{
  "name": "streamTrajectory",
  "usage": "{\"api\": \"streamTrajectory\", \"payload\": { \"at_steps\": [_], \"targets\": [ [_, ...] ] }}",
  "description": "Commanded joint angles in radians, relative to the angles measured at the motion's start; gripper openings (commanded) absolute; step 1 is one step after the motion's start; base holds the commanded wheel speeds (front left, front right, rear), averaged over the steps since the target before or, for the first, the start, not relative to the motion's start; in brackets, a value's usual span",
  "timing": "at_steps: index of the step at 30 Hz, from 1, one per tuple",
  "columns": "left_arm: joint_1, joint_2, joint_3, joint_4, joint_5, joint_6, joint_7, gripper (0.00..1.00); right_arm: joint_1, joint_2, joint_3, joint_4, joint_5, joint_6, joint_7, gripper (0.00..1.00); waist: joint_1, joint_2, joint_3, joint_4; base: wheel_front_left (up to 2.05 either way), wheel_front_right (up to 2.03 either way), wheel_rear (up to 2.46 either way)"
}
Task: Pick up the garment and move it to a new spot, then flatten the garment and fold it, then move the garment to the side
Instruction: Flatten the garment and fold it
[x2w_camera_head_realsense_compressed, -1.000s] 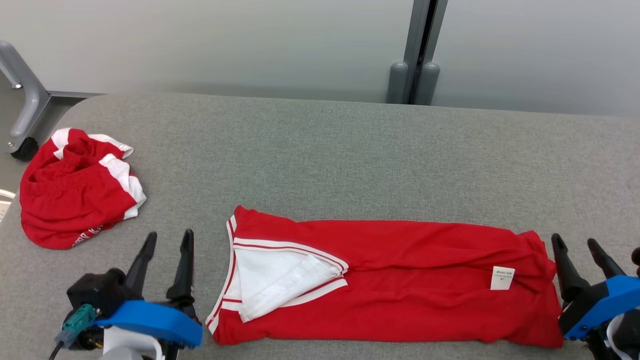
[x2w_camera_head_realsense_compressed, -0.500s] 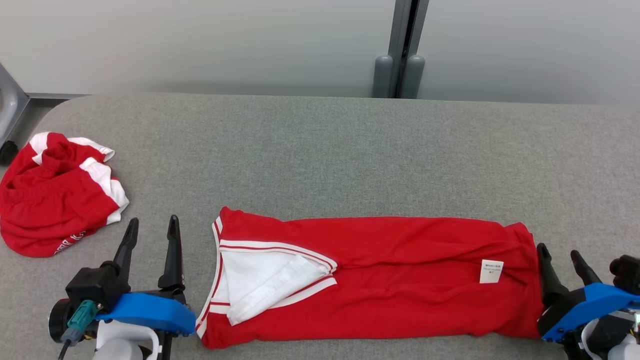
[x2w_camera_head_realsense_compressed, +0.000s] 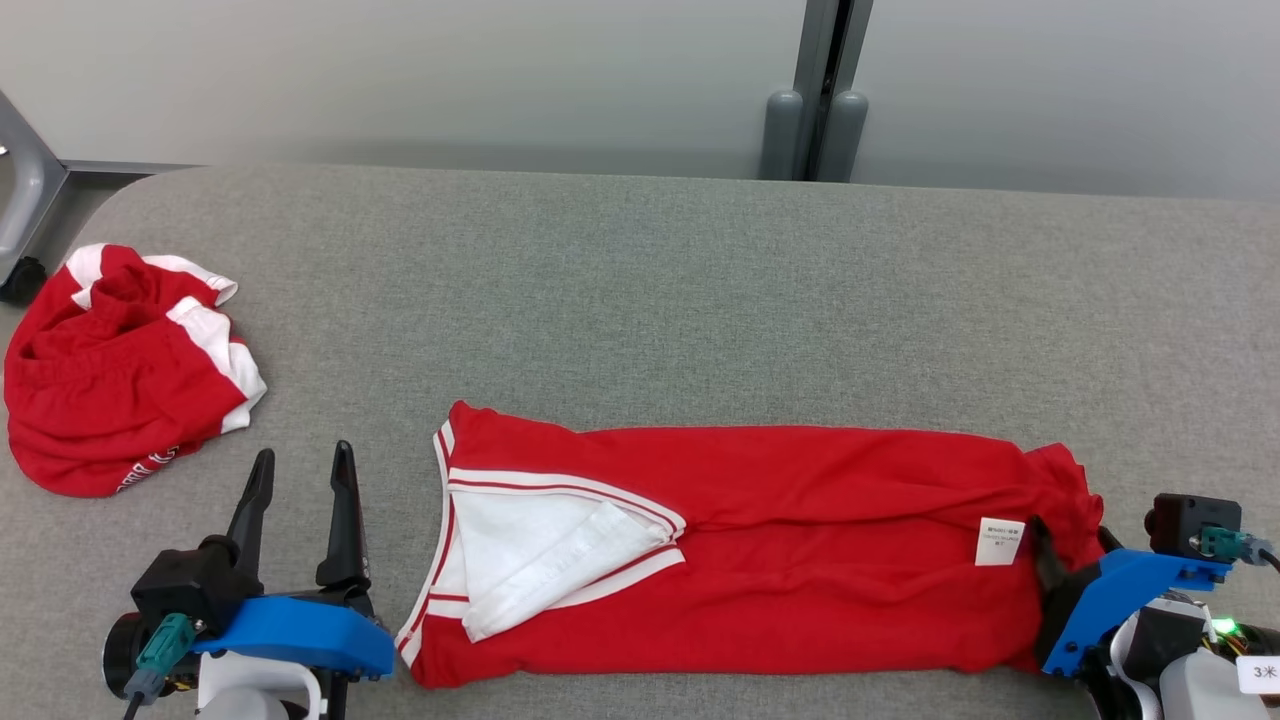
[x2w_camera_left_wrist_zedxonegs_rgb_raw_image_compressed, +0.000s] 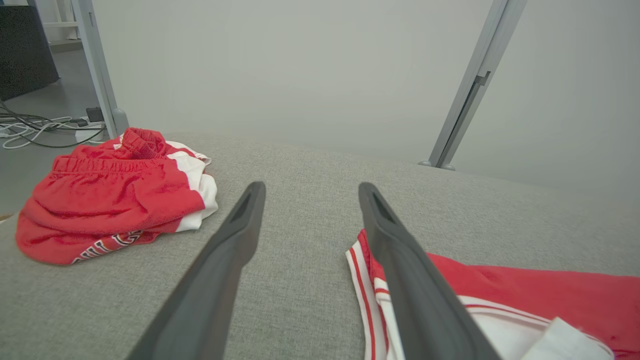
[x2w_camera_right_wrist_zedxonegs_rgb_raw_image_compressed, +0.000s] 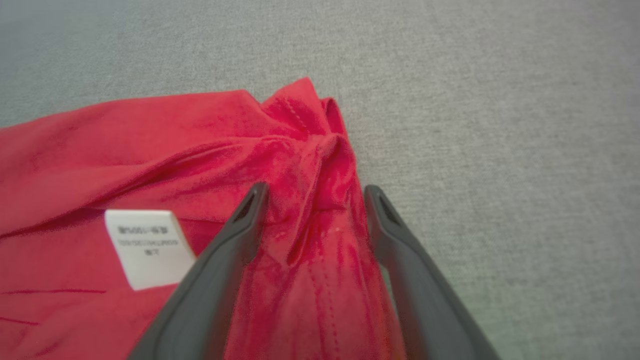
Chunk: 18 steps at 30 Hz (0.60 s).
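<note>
If right pincer (x2w_camera_right_wrist_zedxonegs_rgb_raw_image_compressed: 315, 192), spread astride bunched hem of red jersey (x2w_camera_head_realsense_compressed: 800, 560), nips top layer only, lengthwise fold opens. Left pincer (x2w_camera_head_realsense_compressed: 303, 452): spread, empty, beside collar.

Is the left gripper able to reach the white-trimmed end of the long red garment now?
Probably yes: the left gripper is open right beside that end of the garment, and bare table lies between them.

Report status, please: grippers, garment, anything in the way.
Left gripper open, beside garment, collar end. Right gripper open, astride its bunched other end. Red shorts far left, not in the way.
</note>
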Motion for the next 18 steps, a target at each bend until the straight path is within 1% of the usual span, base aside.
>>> {"api": "streamTrajectory", "payload": {
  "at_steps": [1, 8, 9, 10, 11, 12, 16, 18],
  "targets": [
    [-0.004, -0.008, 0.009, 0.006, 0.01, -0.013, -0.004, 1.0, -0.019, -0.002, -0.006, 0.024, -0.013, 0.001, 0.008, 1.0, -0.0001, -0.0002, -0.001, 0.004, 0.0, 0.0, 0.0],
    [-0.011, -0.028, 0.03, 0.029, 0.033, -0.042, -0.004, 1.0, -0.042, 0.002, 0.022, 0.117, -0.036, 0.001, 0.05, 1.0, -0.0001, -0.0002, -0.001, 0.013, 0.0, 0.0, 0.0],
    [-0.011, -0.03, 0.033, 0.032, 0.037, -0.046, -0.004, 1.0, -0.043, 0.003, 0.028, 0.125, -0.037, 0.002, 0.052, 0.94, -0.0001, -0.0002, -0.001, 0.014, 0.0, 0.0, 0.0],
    [-0.011, -0.032, 0.037, 0.035, 0.041, -0.048, -0.004, 1.0, -0.042, 0.005, 0.035, 0.133, -0.041, 0.002, 0.059, 0.36, -0.0001, -0.0002, -0.002, 0.015, 0.0, 0.0, 0.0],
    [-0.01, -0.035, 0.04, 0.036, 0.042, -0.052, -0.004, 1.0, -0.04, 0.007, 0.038, 0.139, -0.041, 0.002, 0.06, 0.14, -0.0001, -0.0002, -0.003, 0.016, 0.0, 0.0, 0.0],
    [-0.009, -0.037, 0.044, 0.037, 0.044, -0.055, -0.004, 1.0, -0.04, 0.006, 0.04, 0.144, -0.039, 0.002, 0.06, 0.0, -0.0001, -0.0002, -0.003, 0.016, 0.0, 0.0, 0.0],
    [-0.005, -0.044, 0.057, 0.04, 0.053, -0.06, -0.004, 1.0, -0.045, 0.003, 0.046, 0.142, -0.024, 0.0, 0.05, 0.0, -0.0001, -0.0002, -0.001, 0.012, 0.0, 0.0, 0.0],
    [-0.003, -0.045, 0.064, 0.04, 0.058, -0.062, -0.004, 1.0, -0.049, 0.002, 0.029, 0.12, -0.028, 0.0, 0.039, 0.0, -0.0001, -0.0002, -0.001, 0.008, 0.0, 0.0, 0.0]
  ]
}}
